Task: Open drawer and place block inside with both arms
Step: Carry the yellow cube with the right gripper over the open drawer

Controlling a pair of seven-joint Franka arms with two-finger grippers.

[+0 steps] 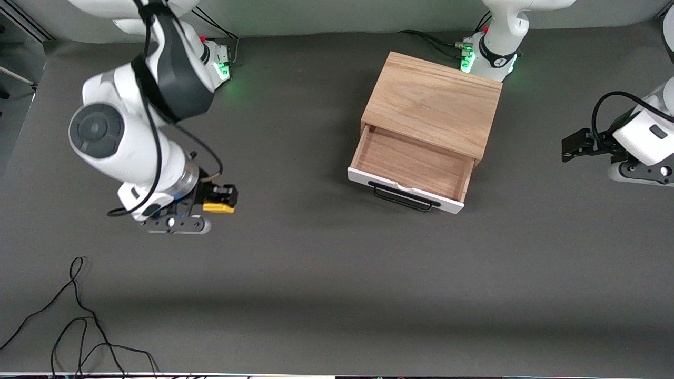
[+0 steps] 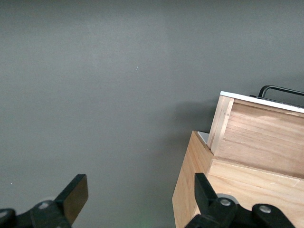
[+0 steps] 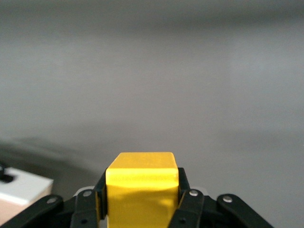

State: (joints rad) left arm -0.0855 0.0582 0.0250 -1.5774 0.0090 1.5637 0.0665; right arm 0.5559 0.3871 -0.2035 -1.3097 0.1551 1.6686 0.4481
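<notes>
The drawer (image 1: 410,163) stands pulled out of the light oak cabinet (image 1: 432,102), and its wood interior holds nothing. Its white front with the black wire handle (image 1: 403,197) faces the front camera. The small yellow block (image 1: 218,207) hangs over the table toward the right arm's end, and my right gripper (image 1: 226,202) is shut on it. In the right wrist view the block (image 3: 141,185) fills the space between the fingers of the right gripper (image 3: 141,199). My left gripper (image 1: 567,146) waits beside the cabinet at the left arm's end, open (image 2: 140,199), with the drawer's side wall (image 2: 256,137) nearby.
Loose black cables (image 1: 79,316) lie on the table near the front camera at the right arm's end. The two green-lit arm bases (image 1: 224,66) (image 1: 466,60) stand along the table's back edge. Dark grey table surface (image 1: 337,273) spreads between block and drawer.
</notes>
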